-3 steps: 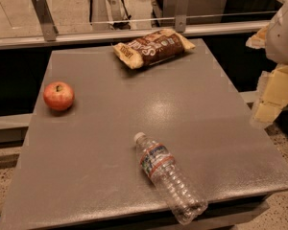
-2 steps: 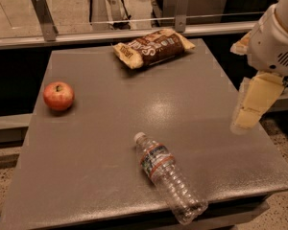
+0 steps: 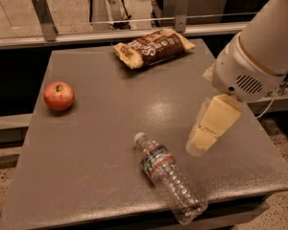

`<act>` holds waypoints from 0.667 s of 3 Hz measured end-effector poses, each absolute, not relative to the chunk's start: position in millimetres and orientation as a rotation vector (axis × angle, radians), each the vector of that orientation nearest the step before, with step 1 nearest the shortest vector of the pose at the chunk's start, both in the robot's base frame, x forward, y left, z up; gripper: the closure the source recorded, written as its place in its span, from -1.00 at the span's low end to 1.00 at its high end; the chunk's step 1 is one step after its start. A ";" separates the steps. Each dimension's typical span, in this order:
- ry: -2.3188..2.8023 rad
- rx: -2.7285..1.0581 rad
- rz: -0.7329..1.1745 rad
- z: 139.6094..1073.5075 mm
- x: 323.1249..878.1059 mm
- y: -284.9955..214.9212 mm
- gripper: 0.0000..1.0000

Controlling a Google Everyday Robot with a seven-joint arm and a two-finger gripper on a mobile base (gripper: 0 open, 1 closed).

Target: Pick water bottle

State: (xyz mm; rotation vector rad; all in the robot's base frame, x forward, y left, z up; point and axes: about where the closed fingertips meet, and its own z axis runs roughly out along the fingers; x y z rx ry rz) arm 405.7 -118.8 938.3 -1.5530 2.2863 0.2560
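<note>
My arm (image 3: 271,42) is a white rounded shell with a slotted grille and a tan seam. My gripper (image 3: 198,146), cream and blocky, hangs over the right of the table (image 3: 96,147).

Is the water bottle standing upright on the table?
No, the water bottle lies on its side near the front edge of the table, with the tool hovering beside it.

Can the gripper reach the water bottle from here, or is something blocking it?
Probably yes. The gripper hangs close beside the water bottle, which lies on its side near the table front edge; nothing lies between them. Apple and snack bag sit far off.
</note>
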 end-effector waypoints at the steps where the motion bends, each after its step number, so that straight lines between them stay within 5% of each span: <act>1: 2.343 -1.473 0.396 920.5 395.3 -94.5 -1.00; 2: 2.397 -1.429 0.480 899.6 381.2 -65.9 -1.00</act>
